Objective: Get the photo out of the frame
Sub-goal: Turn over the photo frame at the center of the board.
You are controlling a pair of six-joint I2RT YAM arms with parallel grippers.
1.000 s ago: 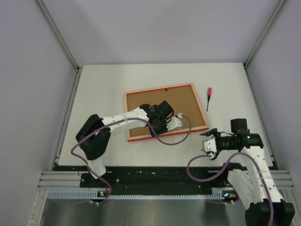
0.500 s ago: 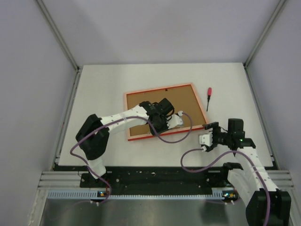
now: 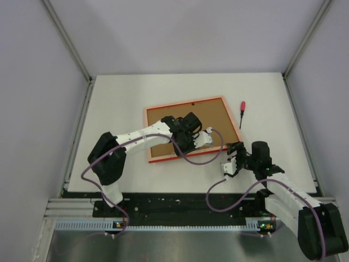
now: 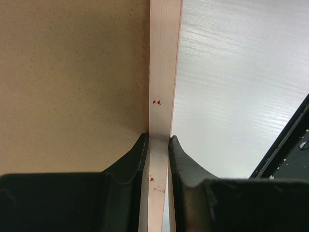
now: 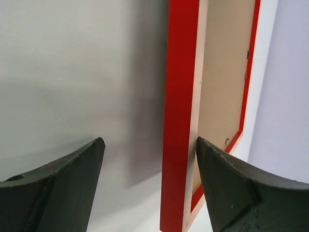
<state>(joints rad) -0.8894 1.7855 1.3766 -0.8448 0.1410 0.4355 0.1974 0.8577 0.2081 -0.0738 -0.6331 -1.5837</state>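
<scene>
Resting on white table (image 3: 120, 93), frame (image 5: 178, 96), lilac walls (image 3: 180, 33)

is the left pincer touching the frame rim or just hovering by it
Touching. The left wrist view shows the left pincer with its two fingers pressed against either side of the frame at its pale rim, with no gap showing.

Frame (image 5: 178, 96): bright red outer face, pale pinkish rim with small red specks. Backing board (image 3: 163, 117): plain brown, finely speckled. Table (image 3: 120, 109): white. Screwdriver (image 3: 241, 113): red handle, dark shaft. Arm cables (image 3: 192, 162): purple
</scene>
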